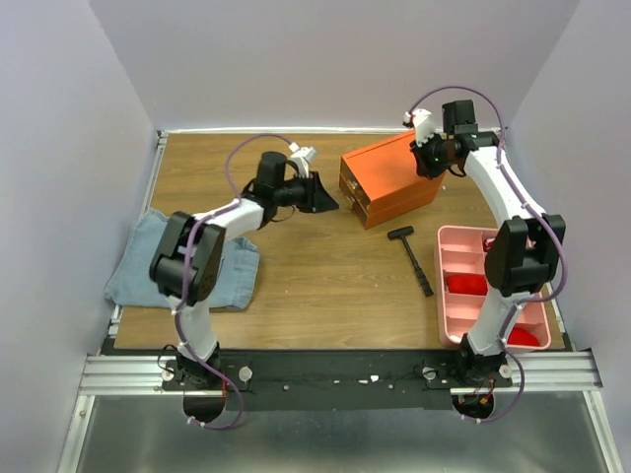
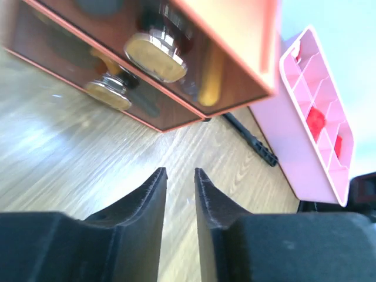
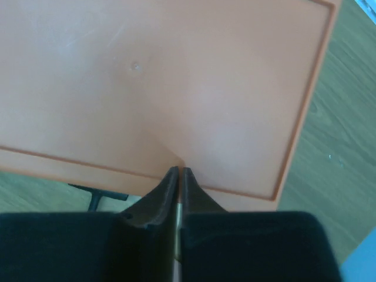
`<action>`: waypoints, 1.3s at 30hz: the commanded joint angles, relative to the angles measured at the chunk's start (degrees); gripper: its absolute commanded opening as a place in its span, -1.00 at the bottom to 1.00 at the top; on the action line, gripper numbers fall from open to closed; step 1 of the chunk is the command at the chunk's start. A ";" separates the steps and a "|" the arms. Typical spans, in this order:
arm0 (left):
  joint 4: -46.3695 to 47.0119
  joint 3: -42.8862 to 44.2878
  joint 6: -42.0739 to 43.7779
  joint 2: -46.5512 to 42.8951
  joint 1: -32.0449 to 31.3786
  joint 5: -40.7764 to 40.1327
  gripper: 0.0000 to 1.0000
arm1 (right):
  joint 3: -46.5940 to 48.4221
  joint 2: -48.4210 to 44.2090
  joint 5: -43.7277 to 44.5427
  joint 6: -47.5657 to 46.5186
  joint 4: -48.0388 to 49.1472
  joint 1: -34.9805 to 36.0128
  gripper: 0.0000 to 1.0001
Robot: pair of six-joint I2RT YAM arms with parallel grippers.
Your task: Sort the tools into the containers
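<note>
The orange cabinet point(image 1: 392, 175) stands at the back centre of the table, its clear drawers point(image 2: 170, 108) pushed in, with two shiny knobs point(image 2: 155, 57) on their fronts. A yellow tool handle point(image 2: 211, 73) shows through a drawer front. A small black hammer point(image 1: 412, 258) lies on the wood in front of the cabinet, between it and the pink tray. My left gripper point(image 2: 179, 172) hovers low just in front of the drawers, slightly open with nothing between its fingers. My right gripper point(image 3: 178, 170) is shut, its tips right at the cabinet's flat orange top point(image 3: 176, 76).
A pink divided tray point(image 1: 488, 286) with red pieces in it sits at the right front. A blue cloth point(image 1: 177, 261) lies at the left edge under the left arm. The hammer handle point(image 2: 252, 141) runs close to the tray's wall point(image 2: 276, 126).
</note>
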 commanded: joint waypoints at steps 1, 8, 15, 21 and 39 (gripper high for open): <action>-14.34 -3.03 6.24 -8.73 2.50 2.30 -0.22 | -7.12 -7.16 7.12 2.76 -9.20 -0.50 -0.48; -16.81 -11.11 11.78 -18.22 2.85 -1.56 0.07 | -25.91 -16.49 -6.67 7.16 -15.09 -0.41 1.00; -19.10 -10.86 16.44 -21.13 3.90 -4.73 0.13 | -39.02 -19.24 -9.50 11.11 -10.97 0.11 1.00; -19.19 -11.65 16.70 -22.01 4.35 -5.43 0.13 | -40.26 -16.60 -7.13 12.70 -3.93 1.96 0.65; -20.33 -11.56 17.67 -21.13 5.49 -7.80 0.13 | -49.40 -16.24 8.76 15.51 16.20 8.90 -0.02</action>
